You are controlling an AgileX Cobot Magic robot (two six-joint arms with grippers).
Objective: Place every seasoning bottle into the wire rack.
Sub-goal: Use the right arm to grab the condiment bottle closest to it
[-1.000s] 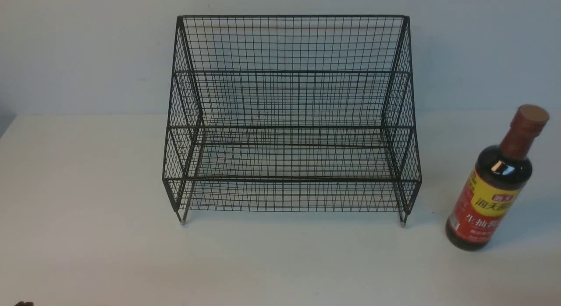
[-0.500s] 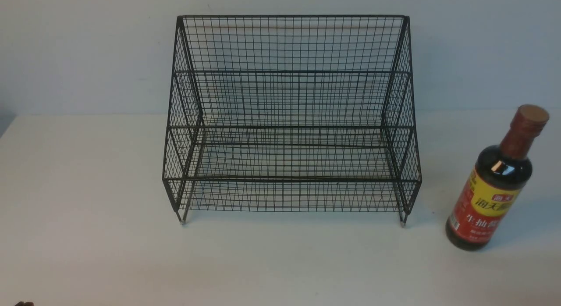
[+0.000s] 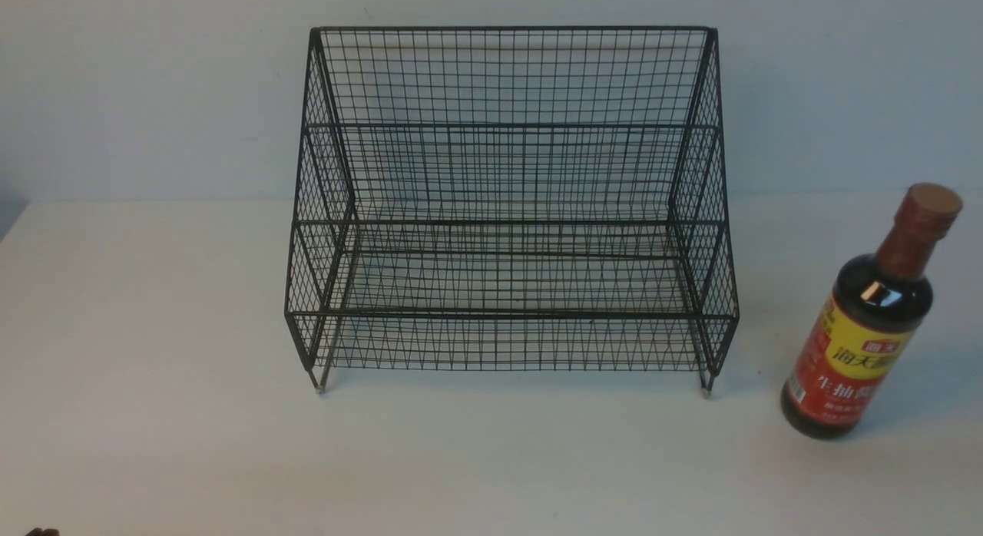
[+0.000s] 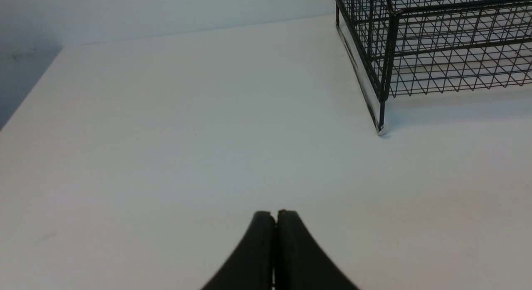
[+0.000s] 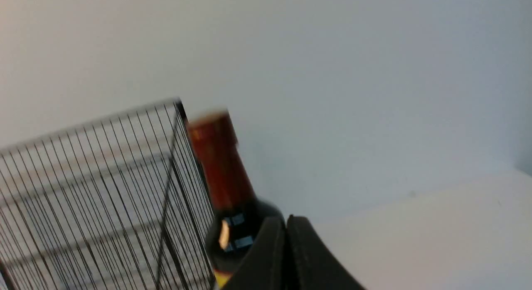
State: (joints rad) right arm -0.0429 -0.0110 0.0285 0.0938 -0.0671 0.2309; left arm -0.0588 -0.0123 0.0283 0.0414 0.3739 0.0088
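The seasoning bottle [image 3: 872,321] stands upright on the white table, to the right of the wire rack [image 3: 507,206], apart from it. It has dark liquid, a red neck wrap, a tan-topped cap and a yellow-and-red label. The rack is empty on both tiers. In the right wrist view the bottle [image 5: 226,186] shows blurred beyond my right gripper [image 5: 286,220], which is shut and empty, with the rack [image 5: 104,190] beside it. My left gripper [image 4: 276,215] is shut and empty over bare table, with a corner of the rack [image 4: 415,45] ahead. Neither gripper shows in the front view.
The white table [image 3: 153,329] runs to a pale wall behind the rack. The table's left edge [image 4: 29,94] shows in the left wrist view. A small dark object [image 3: 42,531] sits at the bottom left corner of the front view.
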